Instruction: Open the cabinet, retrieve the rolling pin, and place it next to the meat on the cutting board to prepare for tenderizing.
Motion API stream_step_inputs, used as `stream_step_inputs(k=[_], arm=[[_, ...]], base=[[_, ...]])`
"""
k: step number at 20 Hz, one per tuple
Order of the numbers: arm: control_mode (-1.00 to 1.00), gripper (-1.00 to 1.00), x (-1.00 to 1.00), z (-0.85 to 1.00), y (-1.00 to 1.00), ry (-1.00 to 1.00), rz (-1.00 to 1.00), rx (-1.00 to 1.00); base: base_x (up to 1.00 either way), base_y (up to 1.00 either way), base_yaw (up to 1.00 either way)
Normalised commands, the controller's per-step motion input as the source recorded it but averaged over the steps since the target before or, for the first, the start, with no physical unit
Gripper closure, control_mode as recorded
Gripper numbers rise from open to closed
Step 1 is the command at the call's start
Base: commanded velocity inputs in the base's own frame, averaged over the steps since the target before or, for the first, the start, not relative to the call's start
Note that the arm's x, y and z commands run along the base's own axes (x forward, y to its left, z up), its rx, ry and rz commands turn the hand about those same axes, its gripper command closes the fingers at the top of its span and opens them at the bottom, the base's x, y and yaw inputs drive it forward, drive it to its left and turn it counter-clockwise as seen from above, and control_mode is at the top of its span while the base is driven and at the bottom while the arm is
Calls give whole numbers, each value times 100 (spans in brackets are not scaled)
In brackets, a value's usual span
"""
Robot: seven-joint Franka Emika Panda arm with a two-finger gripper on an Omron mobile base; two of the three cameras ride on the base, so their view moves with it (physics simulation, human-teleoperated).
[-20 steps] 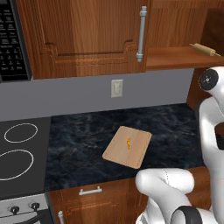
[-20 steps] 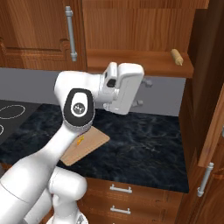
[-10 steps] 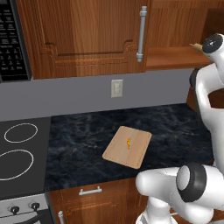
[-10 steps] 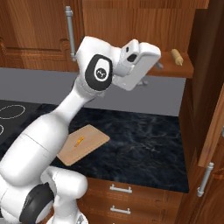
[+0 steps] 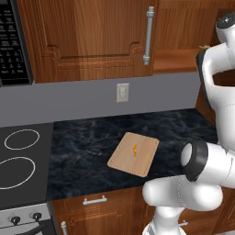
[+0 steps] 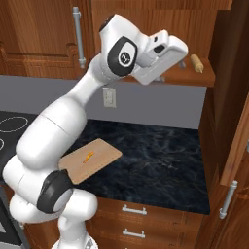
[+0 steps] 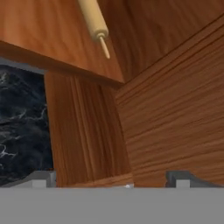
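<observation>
Lying on the wooden shelf of the open cabinet, the rolling pin rests untouched, seen in the hand view at. The gripper hangs just in front of that shelf with its jaws spread wide and nothing between them. Down on the dark counter, the cutting board carries the small orange meat near its middle.

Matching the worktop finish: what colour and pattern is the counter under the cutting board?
Black counter with pale marble veining, clearest in the right base view.
</observation>
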Motion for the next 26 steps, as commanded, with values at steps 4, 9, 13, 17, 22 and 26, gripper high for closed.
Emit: stream_step_inputs(k=[4,9,13,17,22,26], arm=[[-100,-100,76,0,-20,-2,0,14],[-100,-100,58,0,-18,-11,5,13],[-100,-100,51,0,-19,-10,4,16],[-100,-100,54,0,-23,-8,2,18],[-100,-100,42,-1,-21,-10,2,14],[-100,-100,36,0,-24,-8,0,12]], base=[[0,0,0],[0,0,0],[0,0,0],[0,0,0],[0,0,0],[0,0,0]])
